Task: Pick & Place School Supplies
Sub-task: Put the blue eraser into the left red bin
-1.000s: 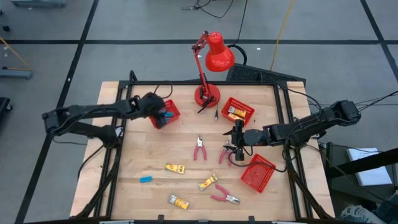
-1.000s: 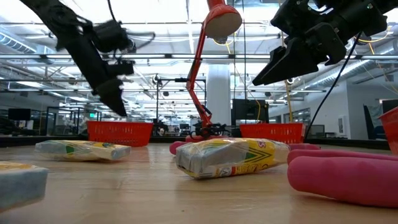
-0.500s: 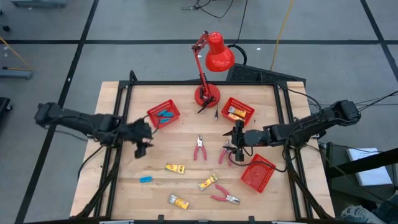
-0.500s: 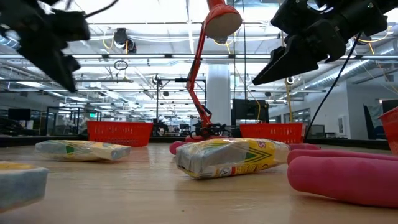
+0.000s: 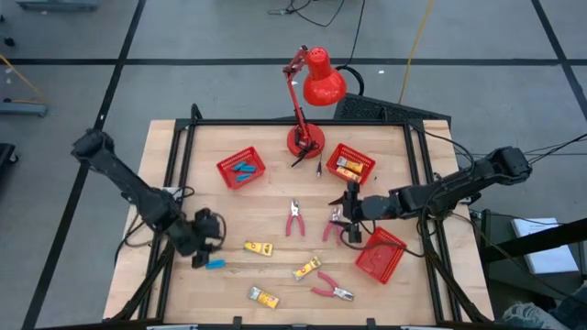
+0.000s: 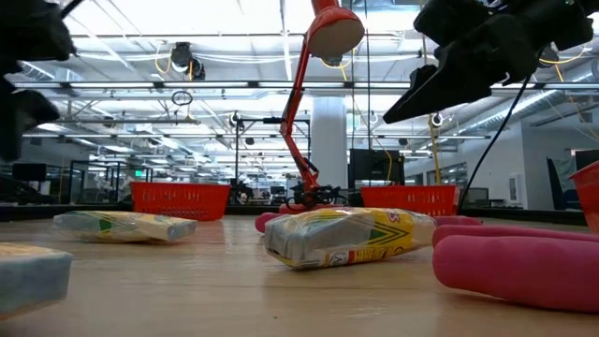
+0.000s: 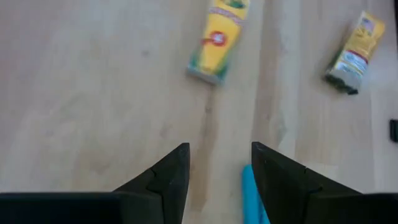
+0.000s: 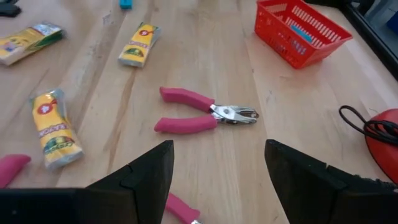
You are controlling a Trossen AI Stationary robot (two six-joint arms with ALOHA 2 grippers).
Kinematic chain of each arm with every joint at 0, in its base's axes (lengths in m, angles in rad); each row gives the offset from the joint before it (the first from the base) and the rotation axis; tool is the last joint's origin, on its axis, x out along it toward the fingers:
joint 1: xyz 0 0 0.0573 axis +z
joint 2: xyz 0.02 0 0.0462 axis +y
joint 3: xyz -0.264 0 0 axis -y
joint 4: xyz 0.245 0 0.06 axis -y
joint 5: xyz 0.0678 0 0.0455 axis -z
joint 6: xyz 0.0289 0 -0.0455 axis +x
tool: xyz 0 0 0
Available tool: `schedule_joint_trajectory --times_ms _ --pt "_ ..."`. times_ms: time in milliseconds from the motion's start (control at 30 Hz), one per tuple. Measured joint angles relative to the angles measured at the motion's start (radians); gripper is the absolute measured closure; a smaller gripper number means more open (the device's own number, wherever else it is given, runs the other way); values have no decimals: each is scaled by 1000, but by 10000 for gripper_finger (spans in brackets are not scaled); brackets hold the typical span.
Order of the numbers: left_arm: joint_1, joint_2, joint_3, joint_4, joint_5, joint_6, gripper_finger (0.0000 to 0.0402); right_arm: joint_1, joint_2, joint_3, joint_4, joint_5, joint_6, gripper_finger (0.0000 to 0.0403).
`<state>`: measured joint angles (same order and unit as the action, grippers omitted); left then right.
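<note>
Wooden desk [image 5: 266, 197] carries the scattered supplies: a light-blue block [image 5: 215, 264] near the front left, three yellow packets [image 5: 260, 247] [image 5: 306, 269] [image 5: 263, 296] toward the front, and pink-handled pliers [image 5: 294, 219] at the middle with another pair [image 5: 331, 291] near the front. The left end effector [image 5: 200, 254] hovers just beside the blue block, its fingers parted narrowly, the block's end showing beside one finger in its wrist view [image 7: 254, 199]. The right end effector [image 5: 347, 218] hangs over a third pair of pliers [image 5: 332, 226] at mid-desk, fingers spread wide, holding nothing
</note>
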<state>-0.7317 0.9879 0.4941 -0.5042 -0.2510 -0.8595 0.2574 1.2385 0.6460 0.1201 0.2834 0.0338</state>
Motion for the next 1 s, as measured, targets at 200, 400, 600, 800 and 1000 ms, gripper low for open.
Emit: schedule_joint_trajectory --times_ms 200,400,600,800,1000 --pt "-109 140 -15 72 -31 -53 229 46 0 0 10 2 20 161" --pt "-225 210 -15 144 -57 -205 229 93 0 0 7 33 60 161" --pt "-303 223 -14 175 -119 -320 229 116 0 0 12 59 62 161" --pt "-319 296 -14 173 -137 -381 229 118 0 0 8 61 75 161" --pt "-319 383 -11 199 -126 -400 229 118 0 0 7 61 75 161"
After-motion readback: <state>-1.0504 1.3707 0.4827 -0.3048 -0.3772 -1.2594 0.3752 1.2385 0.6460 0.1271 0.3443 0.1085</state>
